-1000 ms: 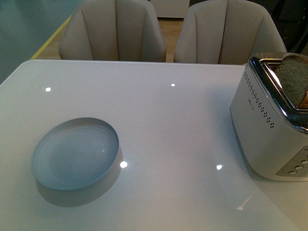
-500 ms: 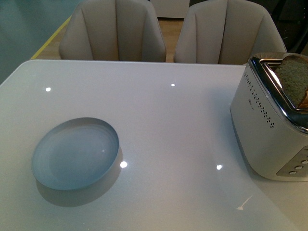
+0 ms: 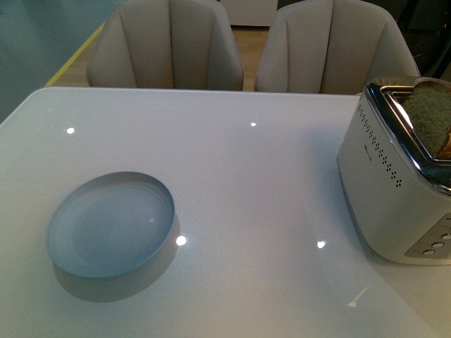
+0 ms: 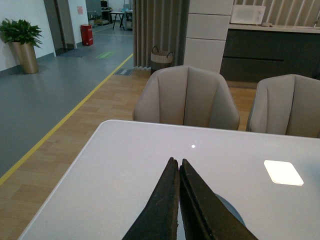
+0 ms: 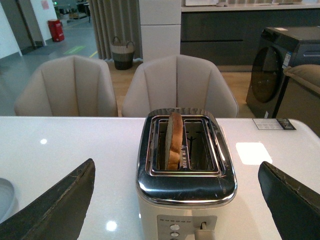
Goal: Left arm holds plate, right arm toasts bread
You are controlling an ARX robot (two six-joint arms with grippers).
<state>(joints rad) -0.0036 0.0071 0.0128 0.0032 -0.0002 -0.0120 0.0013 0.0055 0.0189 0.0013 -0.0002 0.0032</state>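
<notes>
The pale blue plate (image 3: 110, 224) lies empty on the white table (image 3: 246, 176), front left; a sliver of it shows behind my left fingers in the left wrist view (image 4: 232, 212). The bread (image 3: 430, 116) stands upright in one slot of the cream toaster (image 3: 394, 190) at the right edge, its top sticking out; it also shows in the right wrist view (image 5: 174, 140). My left gripper (image 4: 178, 162) is shut and empty, above the table near the plate. My right gripper (image 5: 177, 200) is open wide, its fingers either side of the toaster (image 5: 185, 200), apart from it. Neither arm shows in the front view.
Two beige chairs (image 3: 169, 46) (image 3: 331, 46) stand at the table's far edge. The toaster's lever (image 5: 202, 232) and round buttons (image 5: 174, 229) face my right wrist camera. A small card (image 5: 274, 124) lies on the table beyond the toaster.
</notes>
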